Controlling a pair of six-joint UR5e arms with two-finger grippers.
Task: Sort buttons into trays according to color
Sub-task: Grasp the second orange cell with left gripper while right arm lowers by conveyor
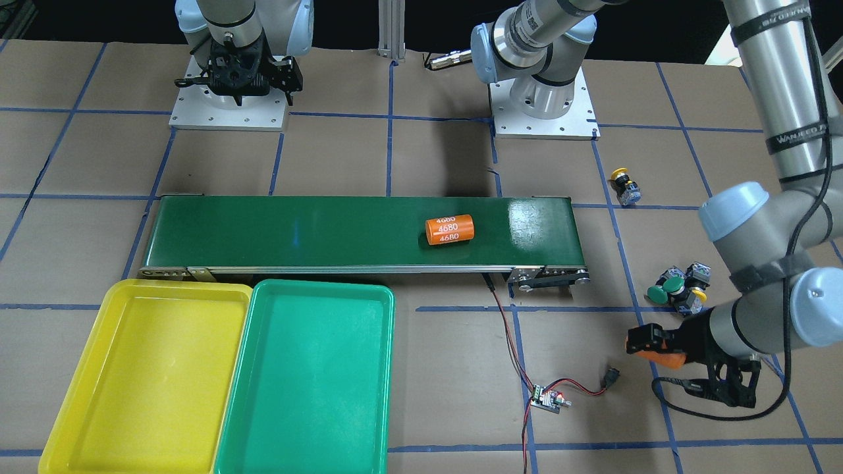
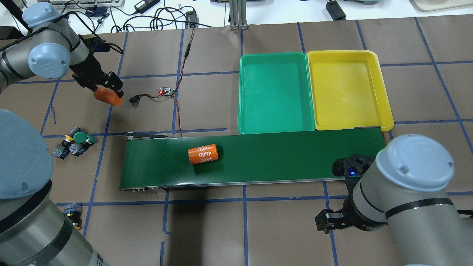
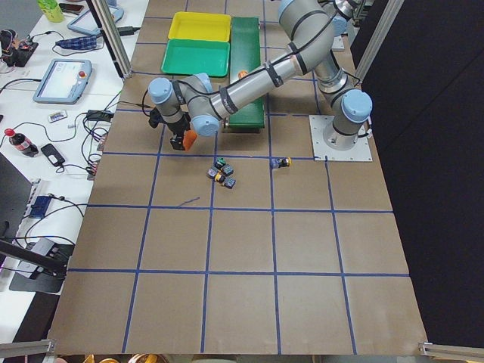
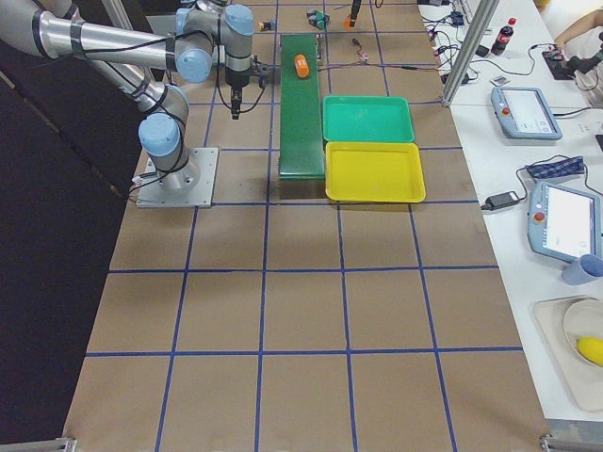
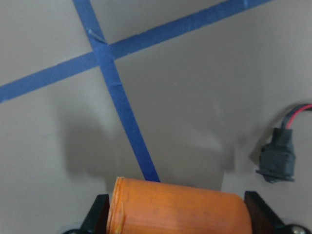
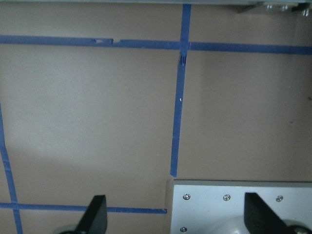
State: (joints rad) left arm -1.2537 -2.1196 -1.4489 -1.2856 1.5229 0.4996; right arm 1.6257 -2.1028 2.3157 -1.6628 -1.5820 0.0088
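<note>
Three buttons lie clustered on the paper, two with green caps (image 1: 664, 289) and one with a yellow cap (image 1: 697, 297); the cluster also shows in the overhead view (image 2: 75, 143). A second yellow button (image 1: 624, 185) lies alone near the left arm's base. The yellow tray (image 1: 62, 408) and the teal-green tray (image 1: 245, 395) stand side by side, both empty. My left gripper (image 1: 652, 349) is shut on an orange cylinder (image 5: 180, 204), beyond the cluster and just above the paper. My right gripper (image 1: 238, 78) is open and empty over its base plate (image 6: 234, 200).
A long dark-green conveyor belt (image 1: 296, 230) carries an orange cylinder marked 4680 (image 1: 450, 230). A small circuit board (image 1: 546, 398) with red wires and a black connector (image 5: 278, 156) lies close to my left gripper. Blue tape lines cross the brown paper.
</note>
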